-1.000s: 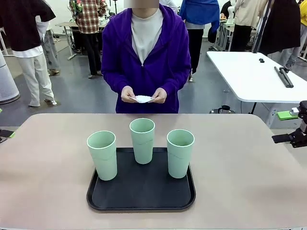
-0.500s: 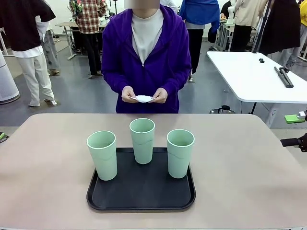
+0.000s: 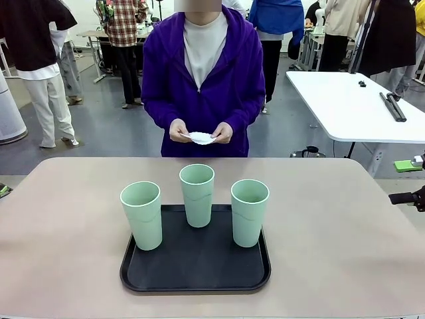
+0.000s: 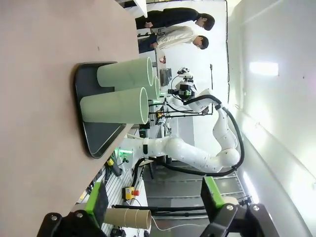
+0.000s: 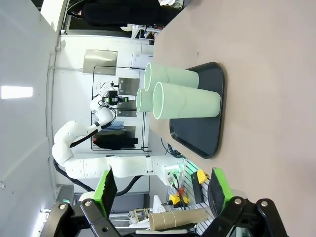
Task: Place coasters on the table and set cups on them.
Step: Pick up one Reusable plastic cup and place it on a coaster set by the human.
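Note:
Three mint-green cups (image 3: 141, 214) (image 3: 197, 194) (image 3: 250, 211) stand upright on a black tray (image 3: 195, 266) in the middle of the beige table (image 3: 332, 232). At the far side a person holds white coasters (image 3: 200, 137) in both hands above the table's edge. My right gripper (image 3: 406, 181) is open at the right edge, off the table's side. In the right wrist view its fingers (image 5: 163, 190) are spread with nothing between them, and the cups (image 5: 187, 101) are far ahead. My left gripper (image 4: 154, 202) is open too, with the cups (image 4: 116, 104) on the tray (image 4: 94, 133) at a distance.
A white table (image 3: 352, 106) with small black items stands at the back right, beyond the aisle. Several people stand farther back. Bare tabletop lies on both sides of the tray. Across the table, the left wrist view shows the other white arm (image 4: 192, 154).
My right gripper has drawn back toward the picture's right edge, and my left gripper has slipped out past the left edge. The cups, the tray and the person's hands have hardly moved.

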Robot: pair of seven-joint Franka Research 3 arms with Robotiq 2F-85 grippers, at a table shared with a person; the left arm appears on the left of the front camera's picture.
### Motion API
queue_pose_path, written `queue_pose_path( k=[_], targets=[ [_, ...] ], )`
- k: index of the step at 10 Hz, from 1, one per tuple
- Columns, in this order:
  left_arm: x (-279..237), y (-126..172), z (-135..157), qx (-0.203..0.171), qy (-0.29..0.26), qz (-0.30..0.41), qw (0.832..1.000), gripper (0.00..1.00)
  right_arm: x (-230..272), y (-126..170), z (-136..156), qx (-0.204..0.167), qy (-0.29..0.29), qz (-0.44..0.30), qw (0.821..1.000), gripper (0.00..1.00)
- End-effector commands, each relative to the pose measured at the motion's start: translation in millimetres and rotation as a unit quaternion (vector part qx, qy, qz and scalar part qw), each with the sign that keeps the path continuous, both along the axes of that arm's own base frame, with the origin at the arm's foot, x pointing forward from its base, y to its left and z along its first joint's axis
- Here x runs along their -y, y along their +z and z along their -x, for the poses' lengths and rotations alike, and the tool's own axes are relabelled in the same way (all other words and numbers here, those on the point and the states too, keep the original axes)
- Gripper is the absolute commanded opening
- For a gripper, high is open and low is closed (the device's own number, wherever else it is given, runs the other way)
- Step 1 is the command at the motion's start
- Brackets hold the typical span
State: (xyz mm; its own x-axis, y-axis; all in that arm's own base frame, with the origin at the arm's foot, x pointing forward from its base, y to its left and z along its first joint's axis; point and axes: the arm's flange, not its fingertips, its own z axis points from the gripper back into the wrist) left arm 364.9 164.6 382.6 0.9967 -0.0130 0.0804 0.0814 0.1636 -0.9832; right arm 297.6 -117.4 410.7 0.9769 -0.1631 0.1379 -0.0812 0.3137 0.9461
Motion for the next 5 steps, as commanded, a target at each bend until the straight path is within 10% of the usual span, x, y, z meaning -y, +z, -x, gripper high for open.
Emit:
queue_pose_path(
  k=[1,5],
  targets=[
    [-4.4,2.0,-2.1,0.008,-0.004,0.006,1.000,1.00,-0.7,0.9,-0.1,0.001,0.001,-0.002,1.000,1.00],
    [-4.4,2.0,-2.1,0.008,-0.004,0.006,1.000,1.00,-0.7,0.9,-0.1,0.001,0.001,-0.002,1.000,1.00]
  ],
)
